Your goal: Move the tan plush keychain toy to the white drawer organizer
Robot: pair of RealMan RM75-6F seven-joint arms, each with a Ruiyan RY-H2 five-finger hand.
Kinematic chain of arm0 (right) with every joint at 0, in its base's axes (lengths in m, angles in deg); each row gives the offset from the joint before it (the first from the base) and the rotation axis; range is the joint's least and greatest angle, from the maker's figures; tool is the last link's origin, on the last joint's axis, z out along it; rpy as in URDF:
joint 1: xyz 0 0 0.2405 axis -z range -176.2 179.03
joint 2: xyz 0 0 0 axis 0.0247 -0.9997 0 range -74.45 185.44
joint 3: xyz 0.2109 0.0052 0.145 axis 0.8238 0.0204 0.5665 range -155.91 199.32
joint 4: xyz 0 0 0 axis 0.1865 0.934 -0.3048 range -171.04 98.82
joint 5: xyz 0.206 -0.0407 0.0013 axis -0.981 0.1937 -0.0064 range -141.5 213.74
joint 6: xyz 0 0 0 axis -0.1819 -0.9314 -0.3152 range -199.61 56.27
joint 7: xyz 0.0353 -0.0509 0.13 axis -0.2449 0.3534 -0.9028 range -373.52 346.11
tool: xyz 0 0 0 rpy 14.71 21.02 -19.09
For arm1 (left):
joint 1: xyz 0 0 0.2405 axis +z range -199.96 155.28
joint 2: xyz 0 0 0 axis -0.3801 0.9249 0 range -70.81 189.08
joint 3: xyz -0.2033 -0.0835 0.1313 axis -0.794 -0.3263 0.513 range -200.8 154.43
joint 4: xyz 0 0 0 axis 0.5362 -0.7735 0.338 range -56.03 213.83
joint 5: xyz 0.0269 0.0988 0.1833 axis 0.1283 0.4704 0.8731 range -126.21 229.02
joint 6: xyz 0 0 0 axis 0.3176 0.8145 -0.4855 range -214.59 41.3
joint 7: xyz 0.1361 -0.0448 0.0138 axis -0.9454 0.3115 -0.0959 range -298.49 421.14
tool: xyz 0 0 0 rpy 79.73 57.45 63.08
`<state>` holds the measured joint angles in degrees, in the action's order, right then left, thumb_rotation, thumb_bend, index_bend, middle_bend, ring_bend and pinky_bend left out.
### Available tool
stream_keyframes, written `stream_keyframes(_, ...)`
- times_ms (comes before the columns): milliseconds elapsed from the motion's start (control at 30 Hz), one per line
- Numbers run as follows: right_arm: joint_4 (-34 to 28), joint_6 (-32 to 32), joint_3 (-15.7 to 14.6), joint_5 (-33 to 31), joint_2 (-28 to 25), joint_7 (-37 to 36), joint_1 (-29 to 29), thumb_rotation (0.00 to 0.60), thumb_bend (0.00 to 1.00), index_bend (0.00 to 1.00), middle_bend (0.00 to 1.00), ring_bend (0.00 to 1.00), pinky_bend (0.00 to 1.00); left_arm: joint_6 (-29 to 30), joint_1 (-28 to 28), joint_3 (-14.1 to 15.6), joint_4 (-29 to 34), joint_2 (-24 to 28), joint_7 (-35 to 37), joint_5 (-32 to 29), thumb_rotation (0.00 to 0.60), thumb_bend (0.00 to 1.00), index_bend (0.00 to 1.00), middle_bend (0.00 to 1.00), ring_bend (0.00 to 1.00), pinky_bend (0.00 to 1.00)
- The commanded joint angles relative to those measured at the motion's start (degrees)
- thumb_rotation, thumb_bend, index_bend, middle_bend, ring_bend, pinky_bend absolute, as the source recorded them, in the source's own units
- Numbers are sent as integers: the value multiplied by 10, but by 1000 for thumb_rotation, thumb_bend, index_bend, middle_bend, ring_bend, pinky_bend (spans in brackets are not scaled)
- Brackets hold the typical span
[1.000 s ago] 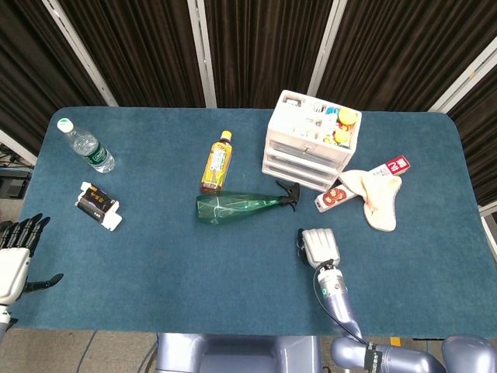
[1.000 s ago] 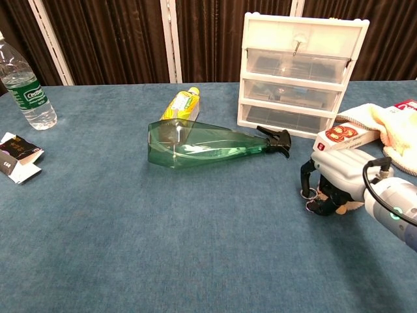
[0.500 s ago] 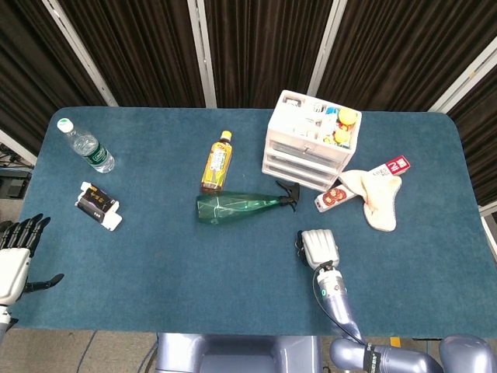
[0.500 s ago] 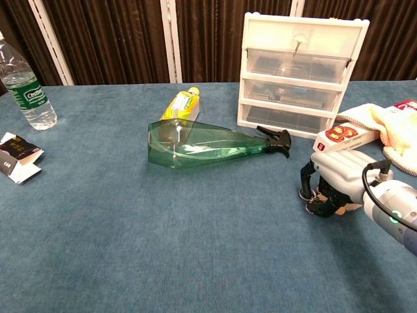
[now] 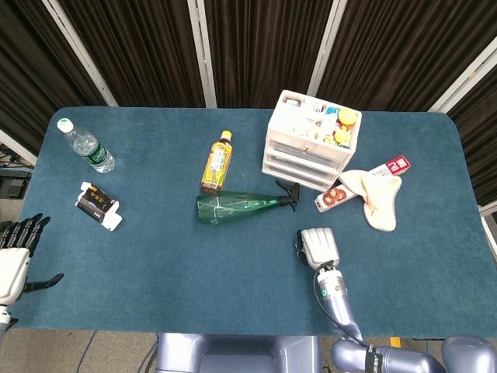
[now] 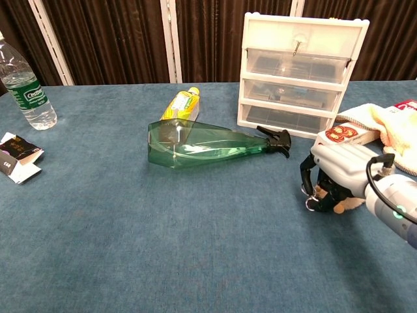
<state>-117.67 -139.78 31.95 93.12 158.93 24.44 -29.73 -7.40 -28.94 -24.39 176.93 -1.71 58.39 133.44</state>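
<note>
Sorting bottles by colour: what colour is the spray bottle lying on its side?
Translucent green spray bottle with a black trigger nozzle; clearest in the chest view.

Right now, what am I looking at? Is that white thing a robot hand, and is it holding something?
Yes! It's a robot with two arms and finger hands. One picture looks down from its head, the other looks forward from its chest. Its right hand curls its fingers around a small tan plush toy on the blue table. Its left hand waits with fingers spread at the table's edge. Nearby stand white drawers, where the toy should go, with a green spray bottle, a yellow drink bottle and a water bottle.
</note>
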Motion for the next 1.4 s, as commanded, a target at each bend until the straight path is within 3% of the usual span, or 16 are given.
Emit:
stream_keyframes(33,-10,-5,5,3,-8,-1,-1,600,292,630,1000,1000,896,0,0,0,0,0,0,0,600,19,0,0,0,0)
stream_keyframes(300,-45,-22,20,11,-28,-12,1,600,293,631,1000,1000,896,1,0,0,1,0,0,1,600,18,0,0,0,0)
stream_keyframes(733,-85,-72,86,26,-43,-37,-10,600,293,632,1000,1000,896,4,1,1,0,-1,0,4,600,18,0,0,0,0)
stream_keyframes(1133,-66,-67,140,3,-49,-24,-51,600,293,634,1000,1000,896,-2,-1,-2,0,-1,2,-6,600,19,0,0,0,0)
stream_keyframes(1400,-9,-60,164,-7,-40,-20,-87,600,293,634,1000,1000,896,-4,-2,-4,0,-1,1,-12,600,19,0,0,0,0)
